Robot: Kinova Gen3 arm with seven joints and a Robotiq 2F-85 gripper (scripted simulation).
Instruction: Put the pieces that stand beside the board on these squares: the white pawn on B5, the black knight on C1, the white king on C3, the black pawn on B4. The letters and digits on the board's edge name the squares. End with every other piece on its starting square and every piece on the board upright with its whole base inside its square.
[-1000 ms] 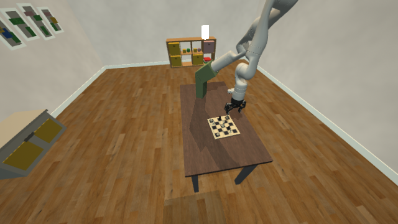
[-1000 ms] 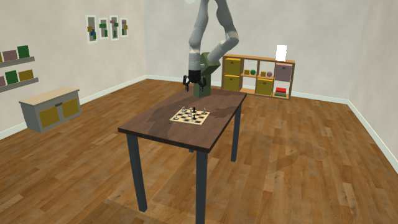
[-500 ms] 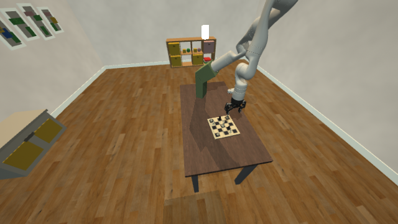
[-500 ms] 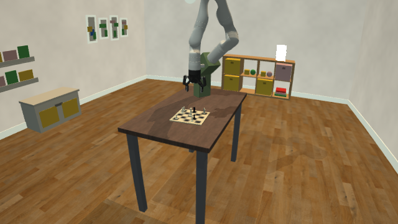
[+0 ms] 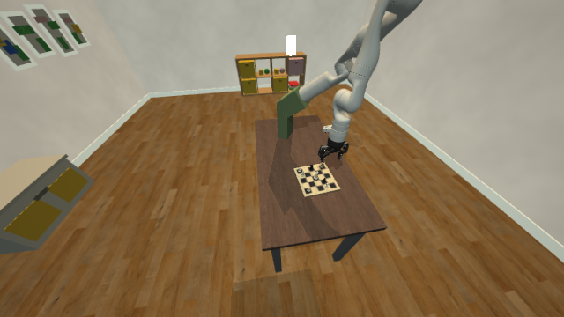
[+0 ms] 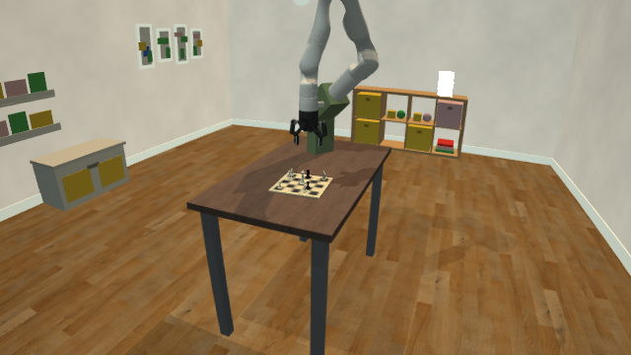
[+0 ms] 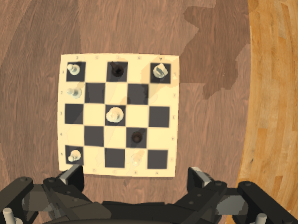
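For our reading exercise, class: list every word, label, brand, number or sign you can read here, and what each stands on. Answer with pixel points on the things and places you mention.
No text can be read with certainty.
Board [image 5: 304, 194] [image 6: 273, 189] [image 7: 62, 150] edge: small faint marks, too blurred to quote.
Wall pictures [image 5: 24, 35] [image 6: 145, 45]: coloured blocks, no lettering visible.
Arm [image 5: 362, 75] [image 6: 309, 64]: no brand legible.

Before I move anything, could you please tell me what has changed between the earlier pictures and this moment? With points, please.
Nothing visibly changed. The arm [image 5: 359, 79] [image 6: 309, 64] and its open claw [image 5: 331, 158] [image 6: 308, 141] [image 7: 135, 178] stayed where they were, above the table [image 5: 291, 229] [image 6: 266, 207], and the chessboard [image 5: 305, 194] [image 6: 317, 196] [image 7: 118, 174] kept its place. Nothing was taken hold of or let go.
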